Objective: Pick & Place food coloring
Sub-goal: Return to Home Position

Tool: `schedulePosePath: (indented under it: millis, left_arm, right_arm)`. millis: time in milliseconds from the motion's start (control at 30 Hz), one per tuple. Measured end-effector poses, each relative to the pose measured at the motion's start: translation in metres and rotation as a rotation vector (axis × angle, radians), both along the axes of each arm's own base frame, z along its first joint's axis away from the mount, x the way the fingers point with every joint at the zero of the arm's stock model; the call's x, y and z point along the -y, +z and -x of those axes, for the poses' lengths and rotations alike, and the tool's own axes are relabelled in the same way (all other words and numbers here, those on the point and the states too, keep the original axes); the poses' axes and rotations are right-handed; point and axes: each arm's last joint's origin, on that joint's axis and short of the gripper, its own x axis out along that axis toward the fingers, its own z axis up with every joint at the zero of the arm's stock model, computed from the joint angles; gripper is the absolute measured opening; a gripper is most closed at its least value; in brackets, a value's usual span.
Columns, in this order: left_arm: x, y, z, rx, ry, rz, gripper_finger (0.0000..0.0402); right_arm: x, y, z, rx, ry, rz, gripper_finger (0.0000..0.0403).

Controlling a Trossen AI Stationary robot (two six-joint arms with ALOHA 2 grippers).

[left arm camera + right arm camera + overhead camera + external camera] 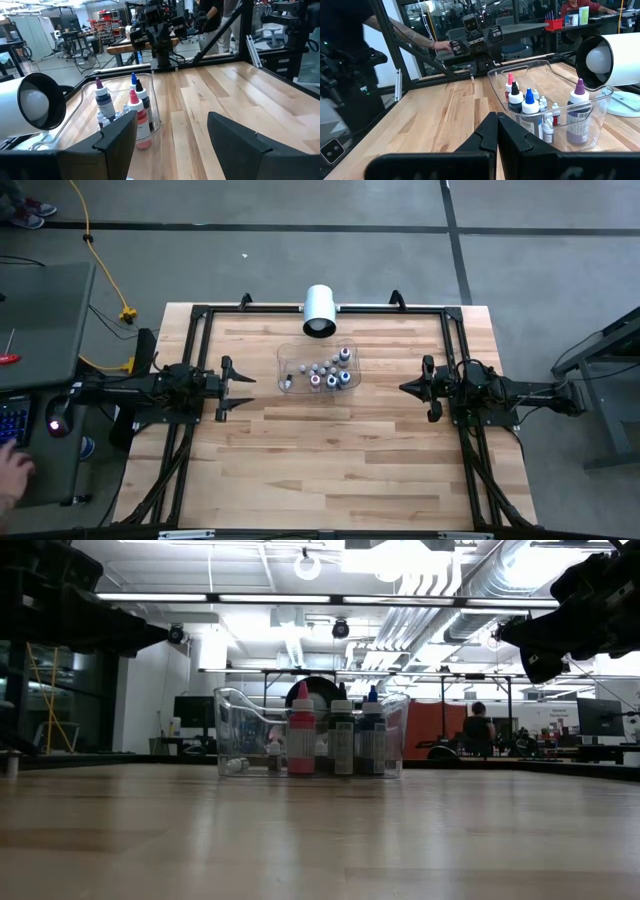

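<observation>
Food coloring (330,373), seemingly all, is held in the clear bin (295,358) mid-frame; left gripper (244,388) is spread wide; right gripper (404,388) is closed.

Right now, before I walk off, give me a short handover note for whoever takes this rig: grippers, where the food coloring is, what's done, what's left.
Left gripper: open, empty, at the table's left side, apart from the bin.
Right gripper: shut, holding nothing, at the table's right side.
Food coloring bottles: inside the clear bin at mid-table, next to the white cylinder. I see none outside the bin.
Done: placing looks complete.
Left: probably only parking both arms.
</observation>
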Motion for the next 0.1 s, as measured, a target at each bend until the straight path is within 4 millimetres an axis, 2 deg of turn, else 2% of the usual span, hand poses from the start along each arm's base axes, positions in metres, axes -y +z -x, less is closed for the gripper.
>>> schedulePosePath:
  millis: [100]
  left_arm:
    - [0.0, 0.0, 0.0, 0.0, 0.0, 0.0, 0.0239]
  right_arm:
    - [0.0, 0.0, 0.0, 0.0, 0.0, 0.0, 0.0]
